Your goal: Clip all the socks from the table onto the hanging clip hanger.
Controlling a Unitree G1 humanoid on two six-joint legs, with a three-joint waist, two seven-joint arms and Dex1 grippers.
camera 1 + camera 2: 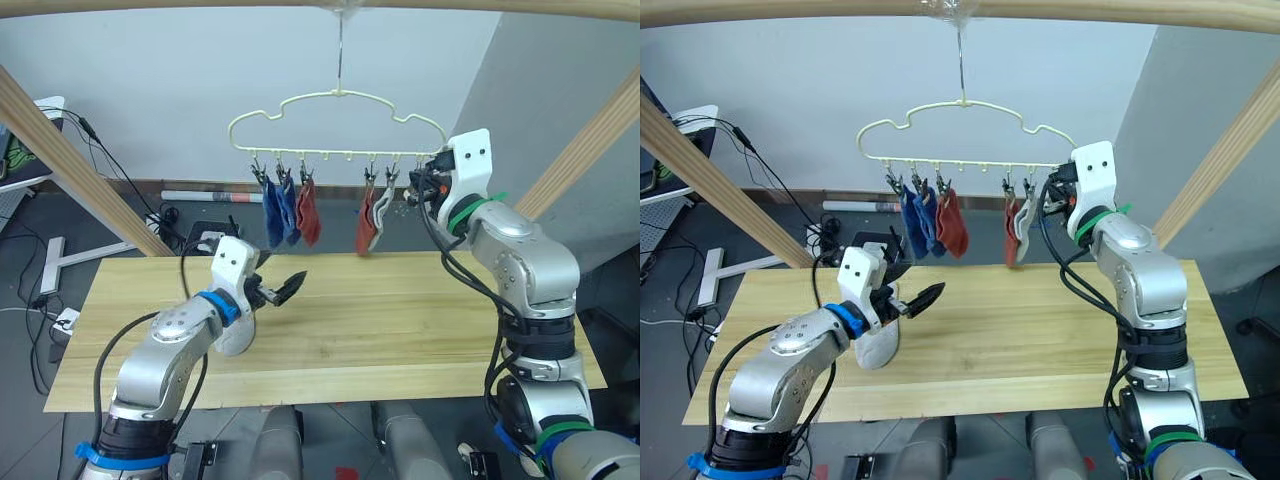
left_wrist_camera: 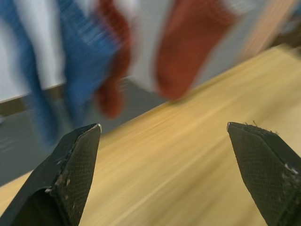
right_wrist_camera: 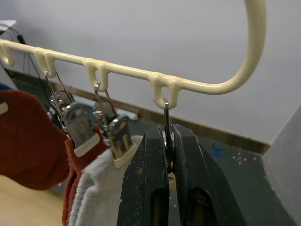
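Observation:
The pale yellow clip hanger (image 1: 340, 95) hangs over the far edge of the table (image 1: 400, 320). Two blue socks (image 1: 280, 212) and a rust red sock (image 1: 309, 213) are clipped on its left side. Another rust red sock (image 1: 366, 225) and a light grey sock (image 1: 382, 218) are clipped on its right side. My right gripper (image 3: 167, 134) is raised and shut on the end clip (image 3: 166, 117), beside the grey sock (image 3: 99, 188). My left gripper (image 1: 283, 272) hovers open above the table, holding nothing. A light grey sock lies on the table under my left wrist.
A thick wooden beam (image 1: 500, 8) carries the hanger. Slanted wooden poles stand at the left (image 1: 70, 160) and right (image 1: 590, 150) of the table. Cables and a power strip (image 1: 62, 320) lie on the floor to the left.

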